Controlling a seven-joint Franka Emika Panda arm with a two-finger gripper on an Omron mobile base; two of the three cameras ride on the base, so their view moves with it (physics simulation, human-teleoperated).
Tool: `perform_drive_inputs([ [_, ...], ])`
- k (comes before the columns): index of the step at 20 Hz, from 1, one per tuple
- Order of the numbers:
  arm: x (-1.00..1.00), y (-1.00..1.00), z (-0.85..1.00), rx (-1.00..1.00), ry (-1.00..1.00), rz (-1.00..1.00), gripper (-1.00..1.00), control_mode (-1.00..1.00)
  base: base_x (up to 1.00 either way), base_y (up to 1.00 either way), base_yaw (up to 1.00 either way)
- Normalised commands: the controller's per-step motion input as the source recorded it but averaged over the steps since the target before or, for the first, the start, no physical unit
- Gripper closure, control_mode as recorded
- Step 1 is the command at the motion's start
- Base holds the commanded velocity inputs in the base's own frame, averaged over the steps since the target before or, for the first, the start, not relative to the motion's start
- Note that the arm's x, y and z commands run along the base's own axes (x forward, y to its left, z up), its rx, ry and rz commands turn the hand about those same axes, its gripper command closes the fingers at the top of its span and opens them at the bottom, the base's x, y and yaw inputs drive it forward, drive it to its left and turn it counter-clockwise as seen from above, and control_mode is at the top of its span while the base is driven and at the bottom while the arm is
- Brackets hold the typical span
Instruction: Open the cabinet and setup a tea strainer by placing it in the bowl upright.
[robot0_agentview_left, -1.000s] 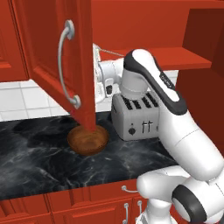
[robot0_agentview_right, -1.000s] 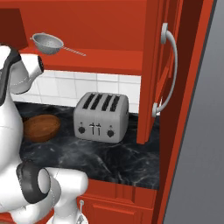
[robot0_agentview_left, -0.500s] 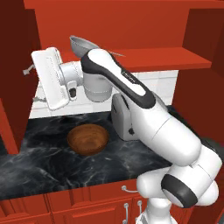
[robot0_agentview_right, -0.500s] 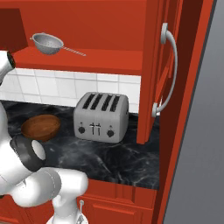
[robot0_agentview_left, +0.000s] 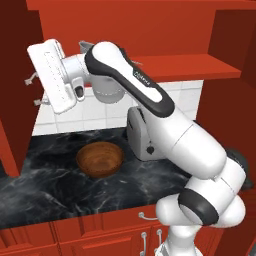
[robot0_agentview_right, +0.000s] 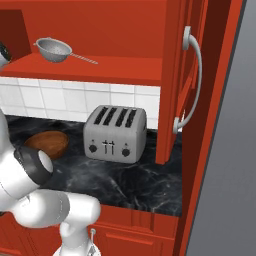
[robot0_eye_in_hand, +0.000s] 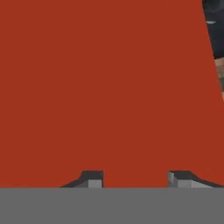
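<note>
End effector (robot0_eye_in_hand: 135, 178) faces a red cabinet (robot0_agentview_right: 125, 25) panel, jaws parted with nothing between them. Tea strainer (robot0_agentview_right: 54, 49) sits on the cabinet shelf, bowl (robot0_agentview_left: 100, 159) below on the bench. Risk: reaching in may clip the shelf edge or nudge the strainer away.

Even, bright rendered light, soft shadows, slightly blurry close hand view.

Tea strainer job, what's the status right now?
Gripper jaws apart, holding nothing, facing red cabinet door. Tea strainer on shelf. Bowl empty on counter.
</note>
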Motion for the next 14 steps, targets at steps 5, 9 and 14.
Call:
perform_drive_inputs([
  [5, -0.09, -0.49, -0.20, -0.22, -0.05, -0.15, -1.00, -1.00, 0.00, 0.00, 0.00],
  [9, -0.11, -0.69, -0.37, -0.25, -0.11, -0.11, -1.00, -1.00, 0.00, 0.00, 0.00],
  [14, 0.13, -0.77, -0.36, -0.38, -0.06, -0.01, -1.00, -1.00, 0.00, 0.00, 0.00],
])
